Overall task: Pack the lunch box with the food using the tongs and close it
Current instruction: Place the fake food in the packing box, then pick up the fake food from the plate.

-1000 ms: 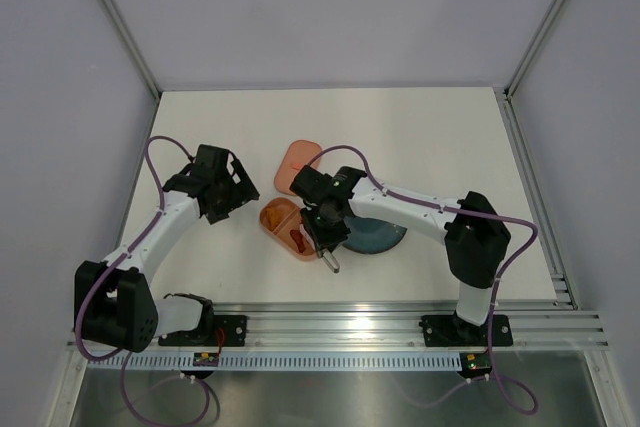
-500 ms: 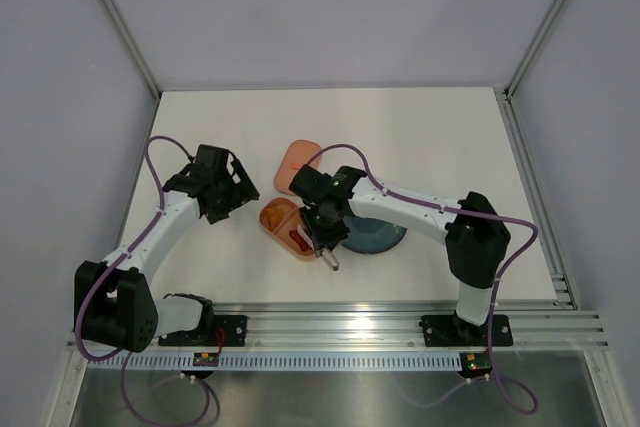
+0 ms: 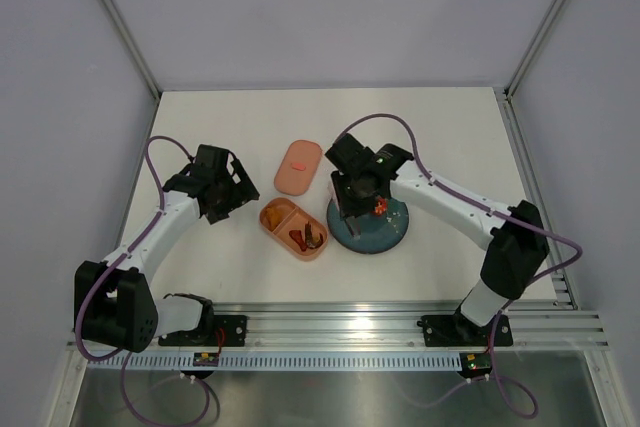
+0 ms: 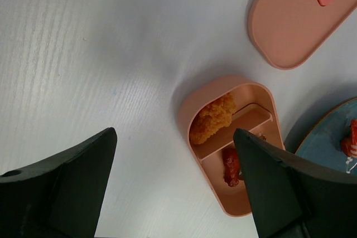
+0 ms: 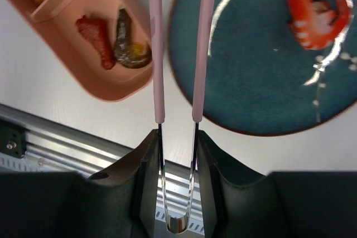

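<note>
The salmon-pink lunch box [image 3: 280,217] lies open between the arms, and its flat lid [image 3: 298,166] lies behind it. One compartment holds an orange piece [image 4: 212,118]. The other holds a red piece [image 5: 95,40] and a dark brown piece [image 5: 128,43]. A red shrimp-like piece [image 5: 315,15] lies on the teal plate [image 5: 268,76]. My right gripper [image 5: 177,137] is shut on the metal end of the tongs [image 5: 158,54], above the plate's left edge. The tongs' pink arms stand apart; their tips are out of frame. My left gripper [image 4: 174,135] hangs open left of the box, holding nothing.
The plate [image 3: 372,232] lies just off the box's right side. An aluminium rail [image 3: 350,327] runs along the near table edge, and grey walls enclose the other three sides. The right arm's purple cable [image 3: 375,122] loops above the plate.
My right arm has swung from over the box's near compartment to over the plate, carrying the tongs. A dark brown piece now lies beside the red one. The left arm has not moved.
</note>
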Tool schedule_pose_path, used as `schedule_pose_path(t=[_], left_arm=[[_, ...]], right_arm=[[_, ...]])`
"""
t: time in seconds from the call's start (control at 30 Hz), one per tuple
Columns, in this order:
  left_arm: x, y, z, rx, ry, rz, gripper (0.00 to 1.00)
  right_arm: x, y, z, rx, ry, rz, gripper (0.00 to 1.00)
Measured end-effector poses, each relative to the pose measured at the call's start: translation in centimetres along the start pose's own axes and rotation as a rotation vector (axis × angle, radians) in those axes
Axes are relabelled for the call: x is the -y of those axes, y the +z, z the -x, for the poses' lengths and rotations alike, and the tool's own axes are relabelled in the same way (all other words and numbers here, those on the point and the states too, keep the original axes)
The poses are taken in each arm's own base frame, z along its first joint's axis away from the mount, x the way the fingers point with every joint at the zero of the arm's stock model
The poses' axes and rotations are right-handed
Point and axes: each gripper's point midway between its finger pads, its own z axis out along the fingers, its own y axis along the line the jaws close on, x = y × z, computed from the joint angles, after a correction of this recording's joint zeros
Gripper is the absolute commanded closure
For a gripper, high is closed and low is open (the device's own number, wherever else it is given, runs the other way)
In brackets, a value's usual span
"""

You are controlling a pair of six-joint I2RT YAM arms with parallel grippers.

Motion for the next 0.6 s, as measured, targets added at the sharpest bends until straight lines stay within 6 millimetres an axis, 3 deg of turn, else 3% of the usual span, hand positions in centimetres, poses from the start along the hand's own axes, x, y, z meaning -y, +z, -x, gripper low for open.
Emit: schedule_pose_path(t=[0.17,0.27,0.6], left_arm=[[0.0,0.0,0.0,0.0,0.0,0.0,0.1],[0.0,0.0,0.0,0.0,0.0,0.0,0.1],[0.0,0.0,0.0,0.0,0.0,0.0,0.1]], right_arm=[[6.0,0.1,-0.3,-0.007,0.118,-0.088,0.63],[8.3,0.6,-1.3,-0.038,0.144,-0.131,0.62],[9.7,0.9,-3.3,-0.143,0.044,-0.145,0.62]])
